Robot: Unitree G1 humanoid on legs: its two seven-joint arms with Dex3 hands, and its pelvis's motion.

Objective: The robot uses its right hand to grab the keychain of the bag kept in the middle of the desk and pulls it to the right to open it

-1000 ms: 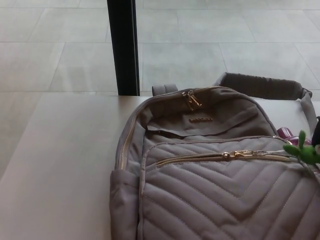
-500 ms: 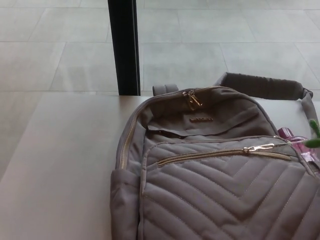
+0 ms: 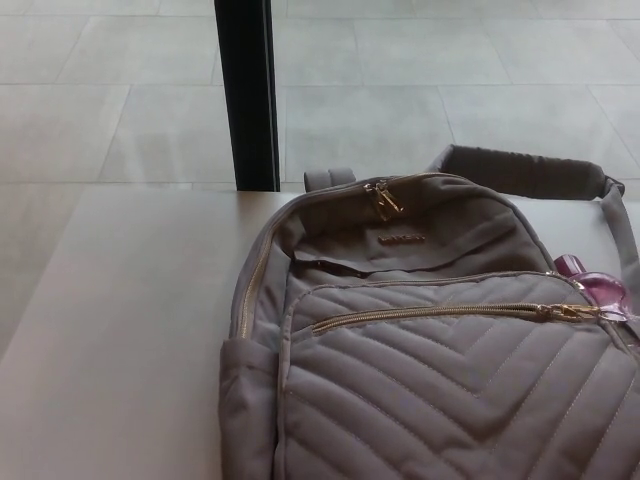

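Although the bag [image 3: 430, 340] lies on the bench [image 3: 120, 330], I see neither robot hand, so I cannot tell their state. Its gold zipper pull [image 3: 572, 312] sits at the bag's right edge, beside a pink keychain [image 3: 598, 288]. I judge further pulling could drag the bag rightward off the bench.

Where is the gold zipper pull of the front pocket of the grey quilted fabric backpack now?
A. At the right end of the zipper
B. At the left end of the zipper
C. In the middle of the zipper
A: on the grey quilted fabric backpack, the gold zipper pull lies at the right end of the front pocket zipper, beside a pink translucent charm.
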